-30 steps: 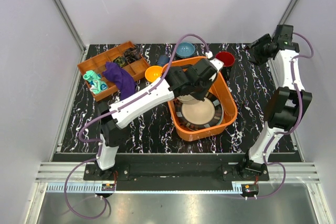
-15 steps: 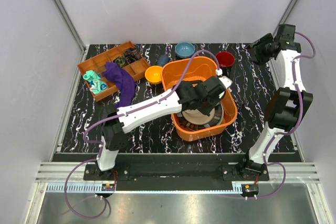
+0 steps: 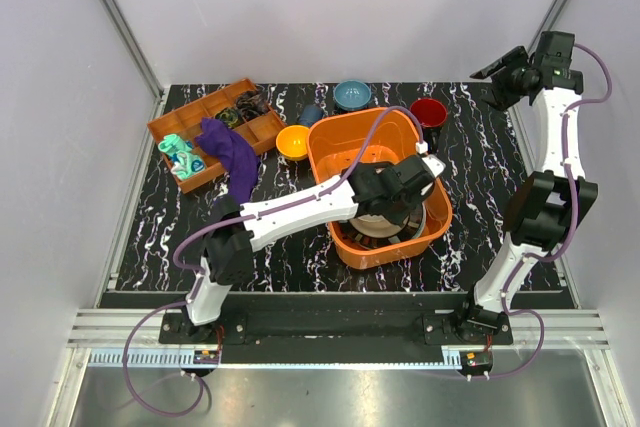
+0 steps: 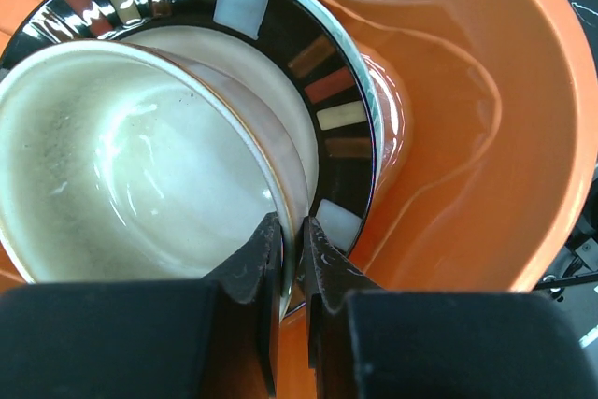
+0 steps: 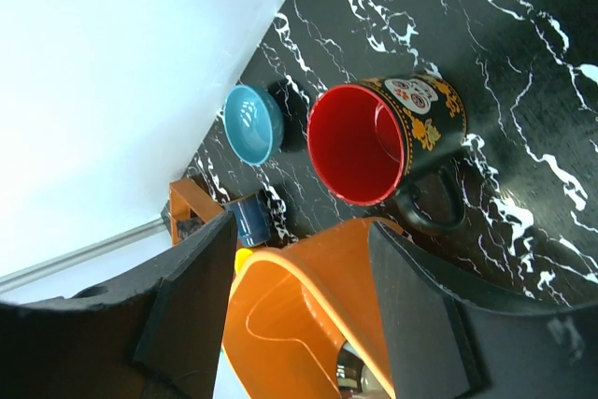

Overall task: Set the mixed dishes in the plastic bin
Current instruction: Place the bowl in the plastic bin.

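My left gripper [image 4: 291, 254] reaches down into the orange plastic bin [image 3: 327, 143] and is shut on the rim of the beige bowl [image 4: 121, 165]. The bowl sits over the dark striped-rim plate [image 4: 238, 2] inside the bin [image 4: 486, 137]. In the top view the left gripper [image 3: 397, 199] covers most of the bowl. My right gripper [image 3: 500, 71] is open and empty, raised at the back right. Below its open fingers [image 5: 301, 226] stands the red mug [image 5: 360, 142], which is behind the bin in the top view [image 3: 429, 112].
A small blue bowl [image 3: 352, 95], a dark blue cup [image 3: 311, 114] and an orange-yellow bowl [image 3: 293, 140] stand behind and left of the bin. A brown-orange compartment tray [image 3: 190, 117] at the back left holds a purple cloth [image 3: 230, 147] and a teal toy [image 3: 180, 155].
My left arm has moved from the back of the bin toward its near side and lower, carrying the beige bowl over the striped plate. My right gripper has shifted slightly back and right.
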`<control>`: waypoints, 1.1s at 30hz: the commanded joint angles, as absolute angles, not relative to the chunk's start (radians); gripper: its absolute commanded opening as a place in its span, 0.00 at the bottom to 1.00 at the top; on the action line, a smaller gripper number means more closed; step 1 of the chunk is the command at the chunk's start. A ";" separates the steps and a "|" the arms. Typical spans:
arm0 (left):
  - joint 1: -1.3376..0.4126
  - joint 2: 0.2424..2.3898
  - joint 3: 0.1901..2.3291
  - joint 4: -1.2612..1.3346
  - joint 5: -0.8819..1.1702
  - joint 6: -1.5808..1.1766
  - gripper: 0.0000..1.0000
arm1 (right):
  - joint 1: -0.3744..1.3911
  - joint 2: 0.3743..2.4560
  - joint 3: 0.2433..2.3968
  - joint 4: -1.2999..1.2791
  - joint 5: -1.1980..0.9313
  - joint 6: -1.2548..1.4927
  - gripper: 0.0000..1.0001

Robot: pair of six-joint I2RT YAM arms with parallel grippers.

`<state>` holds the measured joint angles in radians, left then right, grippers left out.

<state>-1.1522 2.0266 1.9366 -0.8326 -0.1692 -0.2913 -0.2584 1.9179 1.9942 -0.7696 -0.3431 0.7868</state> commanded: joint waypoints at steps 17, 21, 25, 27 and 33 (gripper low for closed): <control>-1.152 1.983 1.861 -0.684 -0.226 -0.291 0.00 | -0.264 1.859 1.962 -0.798 -0.368 0.749 0.67; -1.152 1.977 1.852 -0.683 -0.225 -0.299 0.10 | -0.264 1.859 1.960 -0.798 -0.370 0.749 0.67; -1.154 1.977 1.850 -0.680 -0.219 -0.298 0.14 | -0.264 1.855 1.960 -0.798 -0.371 0.749 0.67; -1.154 1.974 1.848 -0.673 -0.215 -0.296 0.15 | -0.264 1.852 1.956 -0.798 -0.371 0.747 0.67; -1.154 1.973 1.842 -0.667 -0.207 -0.298 0.16 | -0.262 1.845 1.948 -0.798 -0.370 0.745 0.67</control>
